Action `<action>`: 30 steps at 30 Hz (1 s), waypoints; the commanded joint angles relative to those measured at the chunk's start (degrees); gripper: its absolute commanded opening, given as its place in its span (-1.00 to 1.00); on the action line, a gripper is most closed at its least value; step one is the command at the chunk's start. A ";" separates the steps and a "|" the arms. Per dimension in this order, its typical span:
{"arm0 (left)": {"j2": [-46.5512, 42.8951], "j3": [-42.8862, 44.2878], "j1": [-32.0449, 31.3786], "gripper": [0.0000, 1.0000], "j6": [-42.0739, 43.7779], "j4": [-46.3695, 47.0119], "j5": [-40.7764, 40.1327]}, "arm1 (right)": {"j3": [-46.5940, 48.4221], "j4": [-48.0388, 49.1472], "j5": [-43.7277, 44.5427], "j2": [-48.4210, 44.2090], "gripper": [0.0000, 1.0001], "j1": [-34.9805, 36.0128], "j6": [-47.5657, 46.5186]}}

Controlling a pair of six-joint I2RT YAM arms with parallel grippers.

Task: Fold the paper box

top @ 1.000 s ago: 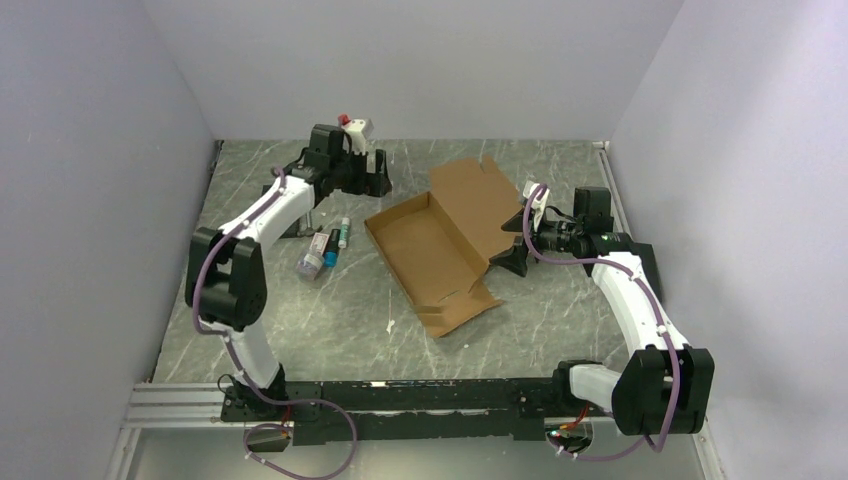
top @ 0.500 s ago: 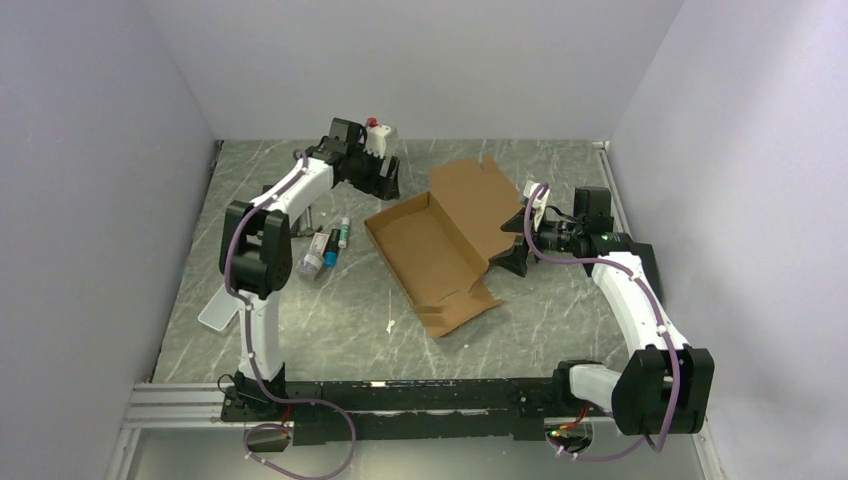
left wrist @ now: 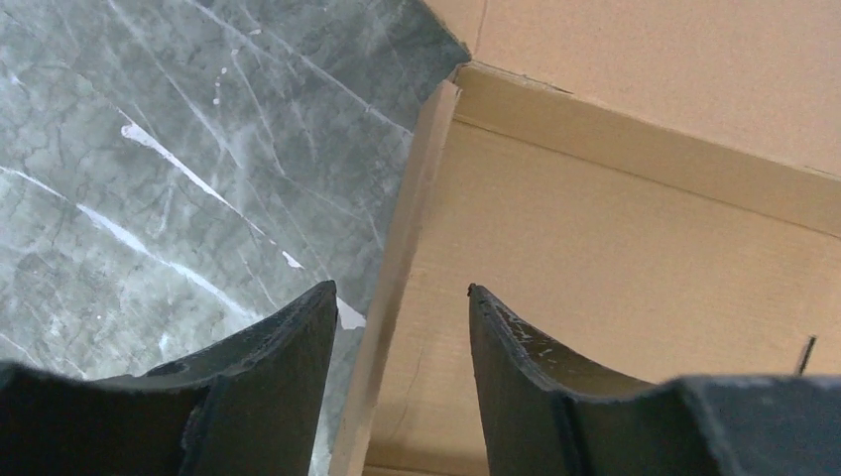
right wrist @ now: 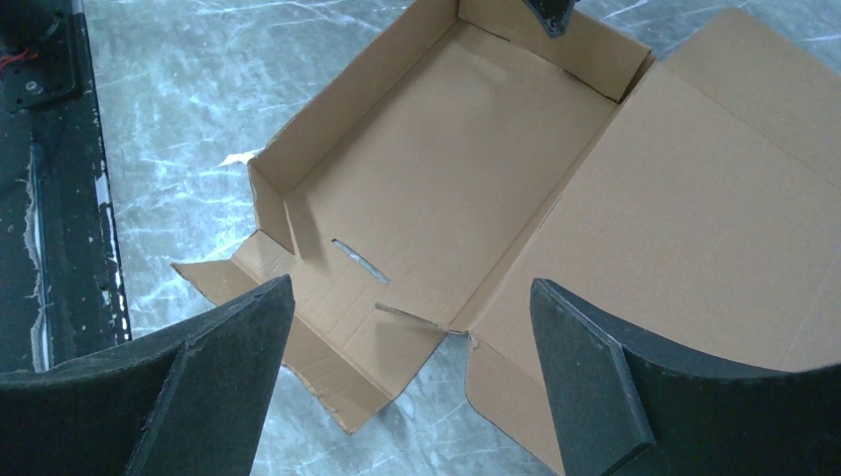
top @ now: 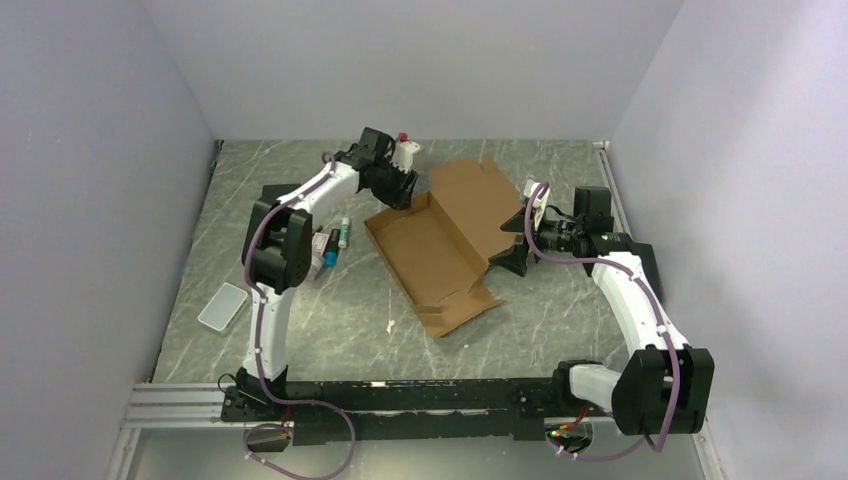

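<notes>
1. The paper box [top: 430, 245] lies mid-way across the table [top: 300, 340], toward its far edge. The left claw [left wrist: 401, 297], jaws apart, straddles its far-left wall. Closing off-centre could crumple that wall or splay it outward.
2. The right claw [right wrist: 412, 282] hangs spread above the box and holds nothing, so the box may slide.

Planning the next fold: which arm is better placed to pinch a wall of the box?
Left, probably. The left gripper straddles an upright wall of the paper box near its far corner, jaws open either side. The right gripper hovers open above the box, around nothing.
</notes>
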 commanded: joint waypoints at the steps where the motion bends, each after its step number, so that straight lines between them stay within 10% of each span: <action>1: 0.53 1.11 -1.83 0.03 3.43 1.57 -7.06 | 1.17 1.69 -1.88 -0.35 0.86 -0.21 -0.12; 14: -6.81 -10.44 -3.32 -1.00 -4.45 10.66 -16.74 | 1.36 1.21 -1.88 -0.50 0.85 -0.21 -0.45; 30: -23.77 -33.25 -8.58 -1.00 -47.12 6.74 -39.44 | -0.75 11.90 12.16 2.33 0.85 -0.21 13.68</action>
